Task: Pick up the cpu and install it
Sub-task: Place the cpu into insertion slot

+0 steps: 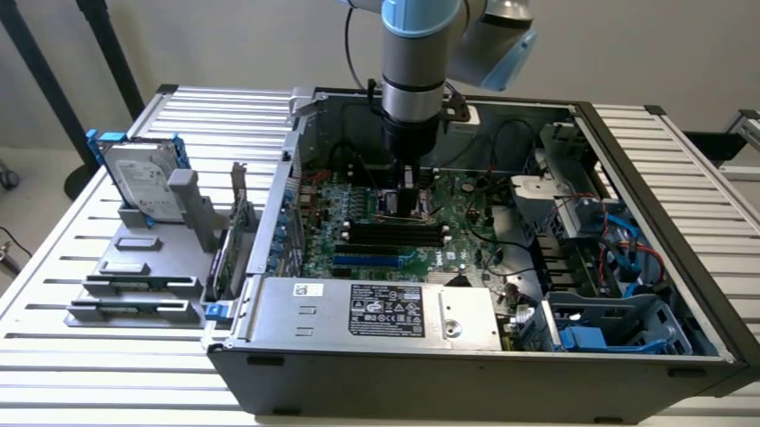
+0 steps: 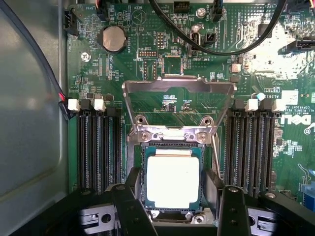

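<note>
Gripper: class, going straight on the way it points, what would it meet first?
Probably the small square silver-topped cpu on the green motherboard, directly below the gripper; the gap between them is unclear.

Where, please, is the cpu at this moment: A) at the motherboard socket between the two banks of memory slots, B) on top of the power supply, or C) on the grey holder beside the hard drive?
A: the cpu shows its silver top at the socket on the motherboard, with memory slots on either side and the metal load frame swung open, clear of it.
</note>
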